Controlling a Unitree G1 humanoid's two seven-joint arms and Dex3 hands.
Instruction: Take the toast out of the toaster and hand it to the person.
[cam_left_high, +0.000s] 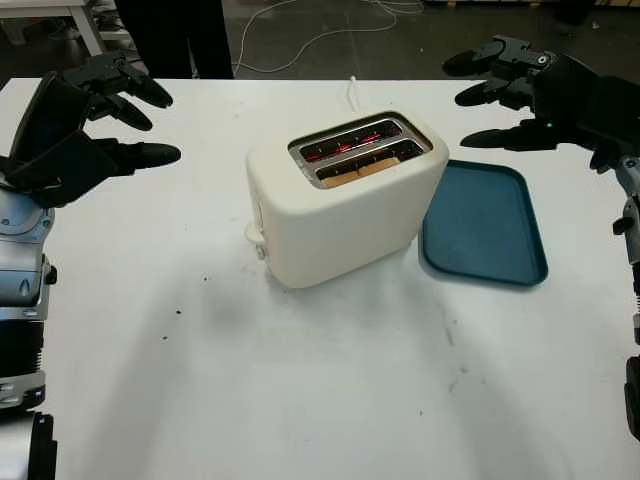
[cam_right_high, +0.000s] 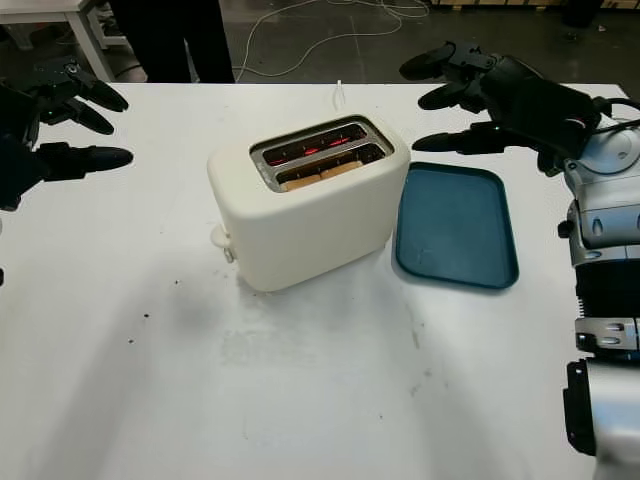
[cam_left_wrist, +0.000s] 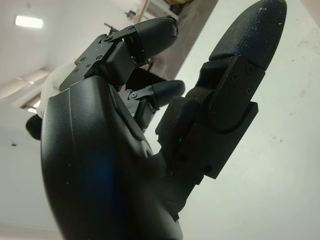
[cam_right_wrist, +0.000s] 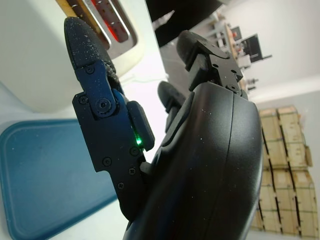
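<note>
Waiting at frame centre, the toaster holds toast in its nearer slot, both hands empty: left hand upper left, right hand upper right; reaching in likely comes next.
</note>
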